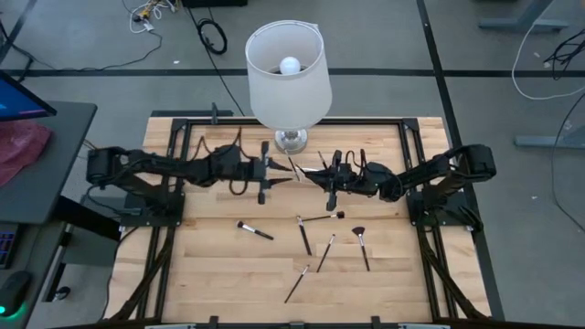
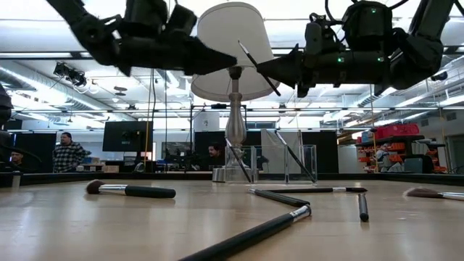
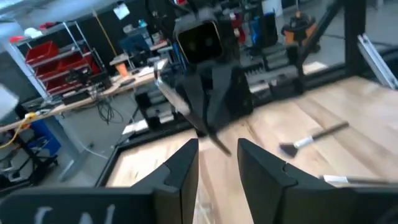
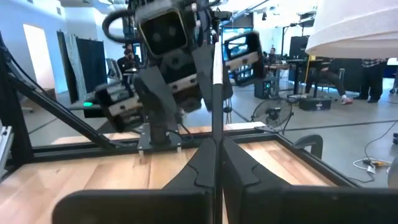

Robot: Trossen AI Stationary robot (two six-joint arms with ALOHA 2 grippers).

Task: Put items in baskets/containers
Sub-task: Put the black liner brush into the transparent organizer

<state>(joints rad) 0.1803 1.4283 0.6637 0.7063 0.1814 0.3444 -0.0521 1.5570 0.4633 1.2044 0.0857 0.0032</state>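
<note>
High view shows both arms raised over the far half of the table, their tips nearly meeting just in front of the lamp. The right gripper is clamped tight on a thin dark brush, which stands tilted up out of its closed fingers. The left gripper faces it with its fingers partly spread and nothing between them — it looks set to receive the brush, though that is only my reading.

The clear box stands at the foot of the lamp, low and see-through, with a few brushes already leaning inside. Six more brushes lie loose on the near boards, among them a fan brush and a dark-handled brush to the left.

Risks from here: the brush is slim and held by a small stretch of handle, so a nudge from the left fingers could twist it loose and drop it. The two arms are very close, and a mistimed move might knock them together. The lampshade hangs right beside the box, so a careless approach could bump it.

Pale wooden planks form the surface, framed in black rails. Beyond it — a workshop with shelving, red bins, monitors and a few people far off
</note>
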